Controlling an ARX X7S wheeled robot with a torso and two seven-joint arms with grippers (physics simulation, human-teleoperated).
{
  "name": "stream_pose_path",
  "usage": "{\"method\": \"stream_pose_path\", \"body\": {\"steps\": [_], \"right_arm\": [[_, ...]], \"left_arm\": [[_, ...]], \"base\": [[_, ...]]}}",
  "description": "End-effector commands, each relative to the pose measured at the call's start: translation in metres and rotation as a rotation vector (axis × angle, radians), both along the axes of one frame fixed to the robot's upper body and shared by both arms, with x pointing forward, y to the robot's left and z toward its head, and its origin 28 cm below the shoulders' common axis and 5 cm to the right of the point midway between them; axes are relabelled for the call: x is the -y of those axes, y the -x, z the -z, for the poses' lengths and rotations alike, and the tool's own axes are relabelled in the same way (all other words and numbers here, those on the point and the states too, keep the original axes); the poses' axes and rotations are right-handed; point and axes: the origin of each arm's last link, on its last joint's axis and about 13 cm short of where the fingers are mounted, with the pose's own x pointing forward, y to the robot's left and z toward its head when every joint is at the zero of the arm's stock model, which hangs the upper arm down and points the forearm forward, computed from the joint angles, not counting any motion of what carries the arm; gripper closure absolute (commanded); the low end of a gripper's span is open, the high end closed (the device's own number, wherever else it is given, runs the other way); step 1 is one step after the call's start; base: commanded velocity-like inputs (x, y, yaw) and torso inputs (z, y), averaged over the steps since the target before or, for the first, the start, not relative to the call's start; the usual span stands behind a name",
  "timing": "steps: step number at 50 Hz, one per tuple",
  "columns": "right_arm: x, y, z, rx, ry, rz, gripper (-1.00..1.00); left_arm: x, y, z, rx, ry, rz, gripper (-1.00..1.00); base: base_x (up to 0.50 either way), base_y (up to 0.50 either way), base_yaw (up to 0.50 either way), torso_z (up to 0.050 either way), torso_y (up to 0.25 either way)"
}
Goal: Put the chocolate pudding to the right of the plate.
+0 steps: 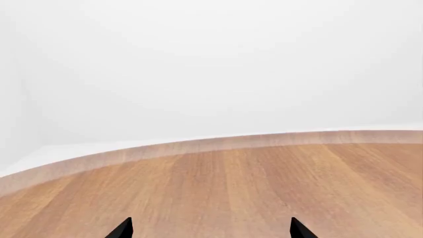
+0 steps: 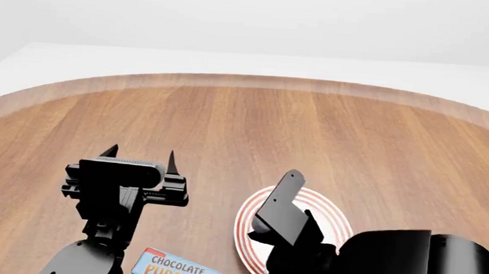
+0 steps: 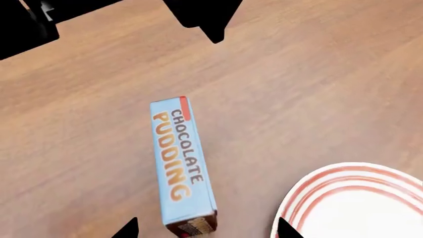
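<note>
In the left wrist view, only bare wooden bench [image 1: 264, 188] and a pale wall are seen beyond the two dark fingertips [image 1: 122, 229] of the left tool [image 1: 210, 229]. The tips stand well apart with nothing between them, so this tool is judged spread and empty, and it appears to play no part in the step in hand.

In the head view, the chocolate pudding [image 2: 175, 269] is seen lying on the bench at the near edge, just left of the plate [image 2: 249, 219], between the two arms. The left tool [image 2: 141, 153] is held over open bench, farther away than the carton. The right arm crosses over the plate, hiding much of it, and the right tool itself is not clearly made out here.

In the right wrist view, the carton [image 3: 182, 166] lies flat with its blue lettered face up, close beside the plate's [image 3: 317, 191] red-ringed rim but apart from it. The right tool [image 3: 206, 229] is shown only by two dark tips, set wide, one on either side of the carton's near end and not touching it; nothing is held.

The approach to the grasp is judged to be in hand; the carton is not yet lifted. Next, a descent is called for so that the narrow sides are straddled, then a closing, a lift, and a carry over the plate to its right side.
</note>
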Motion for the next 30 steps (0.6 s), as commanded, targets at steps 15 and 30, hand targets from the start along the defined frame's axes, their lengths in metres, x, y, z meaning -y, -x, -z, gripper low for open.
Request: {"method": "stream_pose_path", "body": {"steps": [15,30], "right_arm": [[-0.012,-0.01,0.016,-0.06,0.05,-0.041,-1.0],[-0.027,-0.026,0.021,-0.076,0.057,-0.089,-1.0]], "left_arm": [[0.001,-0.001,0.0,0.0,-0.006,0.002,-1.0],[0.002,-0.001,0.0,-0.001,-0.009,0.005,-1.0]], "base": [[0.0,0.0,0.0,0.0,0.0],[0.0,0.0,0.0,0.0,0.0]]}}
